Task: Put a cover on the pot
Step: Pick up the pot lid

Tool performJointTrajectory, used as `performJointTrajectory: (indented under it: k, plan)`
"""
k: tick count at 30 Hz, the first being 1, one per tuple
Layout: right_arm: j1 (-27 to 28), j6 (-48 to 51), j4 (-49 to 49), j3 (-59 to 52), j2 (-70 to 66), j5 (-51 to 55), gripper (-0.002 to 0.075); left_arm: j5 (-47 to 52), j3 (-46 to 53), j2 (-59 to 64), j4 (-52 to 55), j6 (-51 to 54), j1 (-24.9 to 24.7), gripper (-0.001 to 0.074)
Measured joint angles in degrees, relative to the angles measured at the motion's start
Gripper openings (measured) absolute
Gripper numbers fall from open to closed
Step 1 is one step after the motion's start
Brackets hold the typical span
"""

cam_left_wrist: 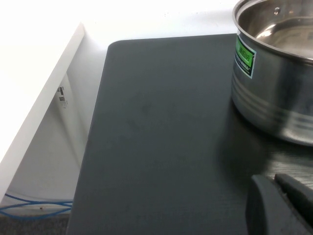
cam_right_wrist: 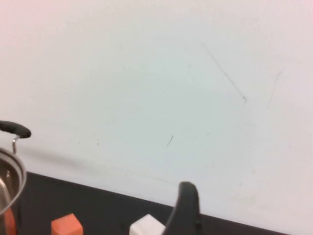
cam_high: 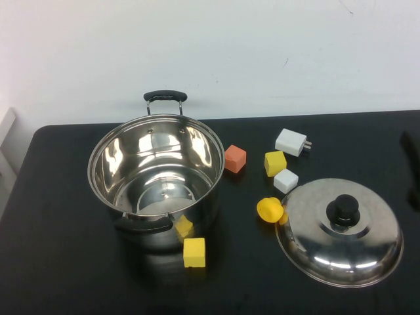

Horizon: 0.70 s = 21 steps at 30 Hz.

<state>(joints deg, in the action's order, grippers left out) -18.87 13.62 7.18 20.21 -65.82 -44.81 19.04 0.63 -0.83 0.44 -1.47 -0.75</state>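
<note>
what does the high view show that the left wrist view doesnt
Only the high view shows the lid lying knob-up beside the pot, the orange cube, yellow blocks and white charger, plus the right gripper at the table's right edge. Only the left wrist view shows the pot's green label and the left gripper. Both show the uncovered pot and the black table.

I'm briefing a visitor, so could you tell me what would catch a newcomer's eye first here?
The big open pot at centre-left of the black table, then the domed lid lying knob-up to its right, with small blocks scattered between. The right gripper is only a dark sliver at the right edge; the left gripper shows only in its wrist view, near the pot.
</note>
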Motion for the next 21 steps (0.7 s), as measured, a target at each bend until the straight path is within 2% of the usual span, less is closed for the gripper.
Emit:
performJointTrajectory:
  k: [4, 6, 13, 21]
  plan:
    - [-0.02, -4.56, -1.04, 0.0, -13.01, -14.05, 0.0578, 0.0, 0.0, 0.0, 0.0, 0.0, 0.0, -0.0001]
    - [-0.02, -5.73, -1.84, 0.0, -18.43, -17.8, 0.0579, 0.0, 0.0, 0.0, 0.0, 0.0, 0.0, -0.0001]
    - [-0.12, -7.81, -5.2, 2.92, -34.63, -19.75, 0.058, 0.0, 0.0, 0.0, 0.0, 0.0, 0.0, -0.0001]
    - [-0.3, -8.97, -6.11, 8.81, -46.97, -20.01, 0.058, 0.0, 0.0, 0.0, 0.0, 0.0, 0.0, -0.0001]
